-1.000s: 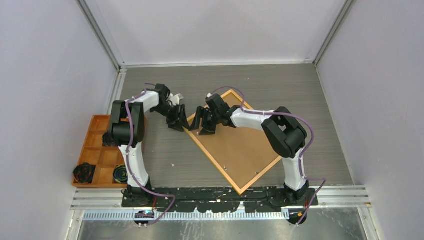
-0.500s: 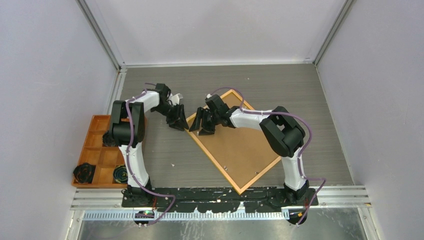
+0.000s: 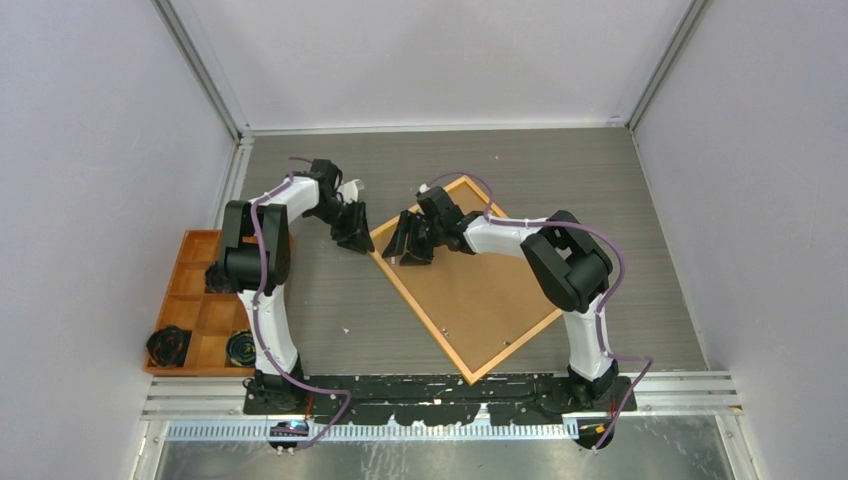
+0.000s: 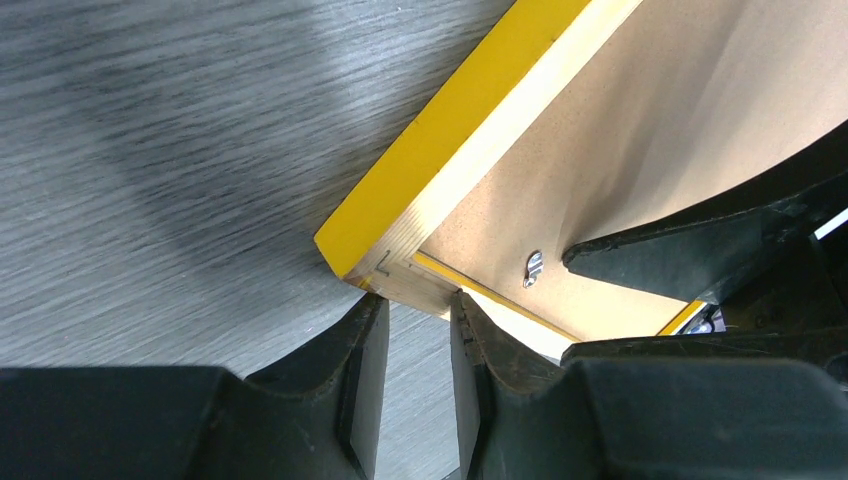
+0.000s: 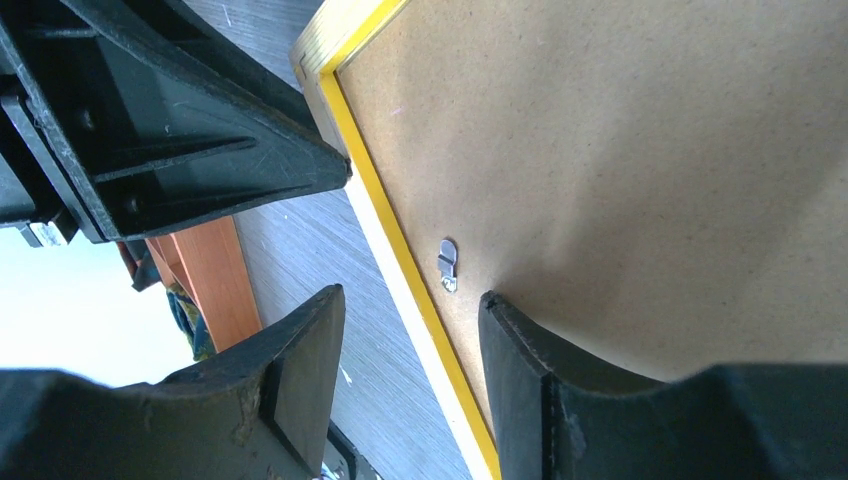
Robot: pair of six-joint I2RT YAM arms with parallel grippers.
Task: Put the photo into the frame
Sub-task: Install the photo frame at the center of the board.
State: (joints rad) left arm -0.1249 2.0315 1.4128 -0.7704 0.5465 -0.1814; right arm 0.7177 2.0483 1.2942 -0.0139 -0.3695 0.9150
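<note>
- Left end effector (image 4: 412, 325) sat narrowly open at frame (image 4: 455, 120) corner, gripping it.
- Right end effector (image 5: 412, 345) gaped open beside frame's clip (image 5: 448, 265); clip needed gentle turning, corner braced.

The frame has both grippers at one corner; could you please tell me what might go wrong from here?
1. The left gripper's narrow jaws meet only the tip of the frame's corner, so a pinch there may slip or swing the frame.
2. The right gripper straddles the frame's edge beside a metal clip; a finger could snag it.
3. Both grippers sit close together and might collide.
</note>
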